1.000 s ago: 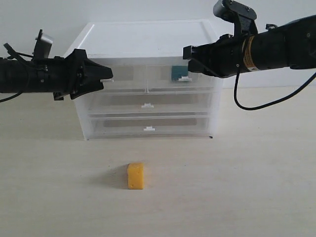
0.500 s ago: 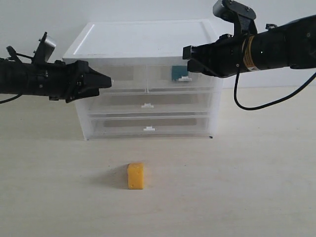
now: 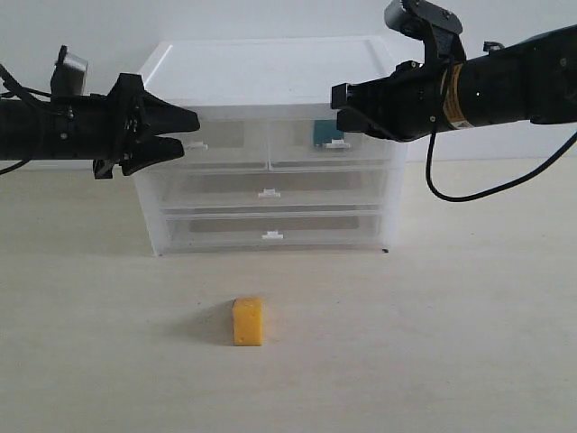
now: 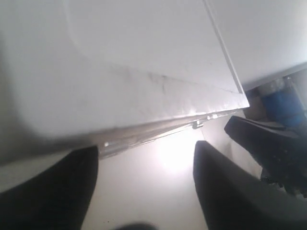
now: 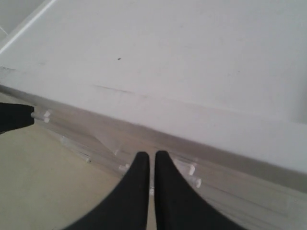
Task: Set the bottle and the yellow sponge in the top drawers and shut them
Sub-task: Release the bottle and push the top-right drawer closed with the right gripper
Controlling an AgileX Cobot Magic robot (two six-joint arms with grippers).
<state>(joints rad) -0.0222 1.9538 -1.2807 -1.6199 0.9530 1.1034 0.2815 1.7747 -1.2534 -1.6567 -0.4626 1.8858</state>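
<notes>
The yellow sponge (image 3: 248, 321) lies on the table in front of the drawer unit (image 3: 270, 68). The bottle's teal label (image 3: 322, 133) shows through the right top drawer (image 3: 361, 144), which looks pushed in. The left top drawer (image 3: 225, 135) looks shut too. My left gripper (image 3: 187, 131) (image 4: 146, 148) hangs open and empty just left of that drawer's tab handle (image 3: 196, 144). At the unit's upper right front edge my right gripper (image 3: 337, 101) (image 5: 152, 155) is shut on nothing, above the right drawer's handle (image 5: 189, 168).
Two full-width drawers (image 3: 269, 192) sit below the top pair, both closed. The unit stands against a white wall at the back of a pale wooden table (image 3: 433, 343). A black cable hangs below the right arm (image 3: 505, 90).
My left gripper has risen slightly and turned, so both fingers now show spread apart beside the left handle. The right arm, sponge and drawers have not moved.
</notes>
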